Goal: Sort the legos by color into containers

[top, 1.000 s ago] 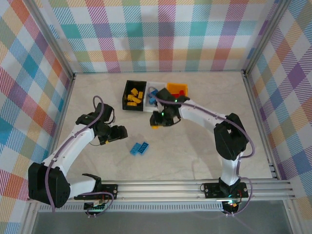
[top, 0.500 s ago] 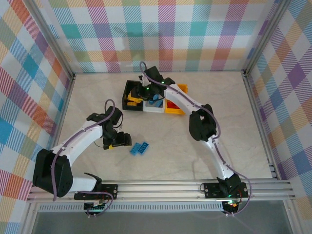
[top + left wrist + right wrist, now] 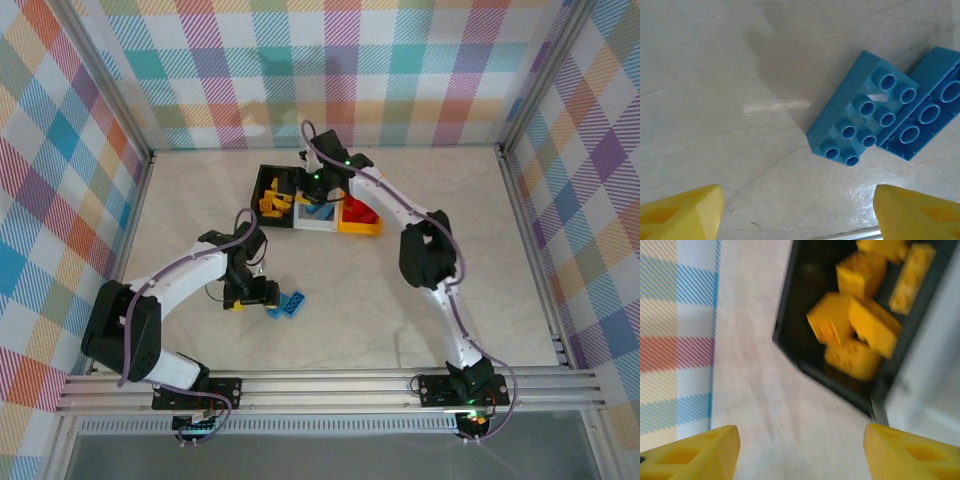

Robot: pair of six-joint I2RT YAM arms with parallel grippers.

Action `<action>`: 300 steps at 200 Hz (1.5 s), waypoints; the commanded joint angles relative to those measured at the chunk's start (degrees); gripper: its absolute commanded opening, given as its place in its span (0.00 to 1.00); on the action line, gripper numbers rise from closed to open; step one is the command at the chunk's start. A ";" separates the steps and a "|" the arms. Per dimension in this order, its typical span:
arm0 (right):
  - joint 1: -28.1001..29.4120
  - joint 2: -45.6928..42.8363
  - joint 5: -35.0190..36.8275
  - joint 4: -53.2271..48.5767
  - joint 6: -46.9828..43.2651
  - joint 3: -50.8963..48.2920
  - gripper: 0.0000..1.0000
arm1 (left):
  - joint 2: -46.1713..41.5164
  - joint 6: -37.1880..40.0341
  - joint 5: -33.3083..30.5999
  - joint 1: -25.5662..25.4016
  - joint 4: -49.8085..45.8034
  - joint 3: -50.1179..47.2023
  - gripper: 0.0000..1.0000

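My left pincer [image 3: 800,212] stands apart just left of the two blue legos [image 3: 862,120], ready to straddle one. My right pincer [image 3: 800,452] gapes empty by the black bin [image 3: 790,315].

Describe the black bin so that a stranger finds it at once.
On the table, three bins stand in a row near the far wall. The black bin is the left one, beside the white bin, and alone holds yellow bricks.

The darker blue brick [image 3: 930,115] runs off the right edge. The black bin [image 3: 805,285] is blurred and cropped; the right arm [image 3: 380,190] partly hides the white bin [image 3: 320,222].
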 commanded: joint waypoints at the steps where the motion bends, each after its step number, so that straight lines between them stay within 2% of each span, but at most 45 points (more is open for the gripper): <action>1: 0.30 -13.99 1.05 0.55 -3.38 -12.95 0.67 | 2.63 1.64 0.00 -1.20 2.16 2.85 0.78; 25: 0.30 -25.02 3.15 0.92 -3.87 -28.34 0.68 | 5.76 2.19 1.29 -1.97 4.23 5.69 0.78; 72: -0.73 -40.97 7.64 1.65 -2.49 -49.99 0.70 | 14.03 8.78 -0.29 -10.18 3.34 15.15 0.78; 113: -1.26 -52.27 10.12 2.09 -0.39 -60.75 0.70 | 20.52 13.04 -1.40 -11.24 3.64 20.19 0.73; 154: -2.19 -60.17 12.16 0.72 0.44 -67.33 0.71 | 24.36 14.27 -1.42 -11.66 2.85 23.10 0.66; 193: -3.46 -61.79 12.12 1.33 0.35 -69.67 0.72 | 24.83 13.34 -2.38 -13.68 2.23 21.83 0.61; 300: -3.57 -59.09 10.94 4.97 1.83 -72.02 0.73 | 22.35 12.93 -6.48 -14.93 0.64 16.86 0.60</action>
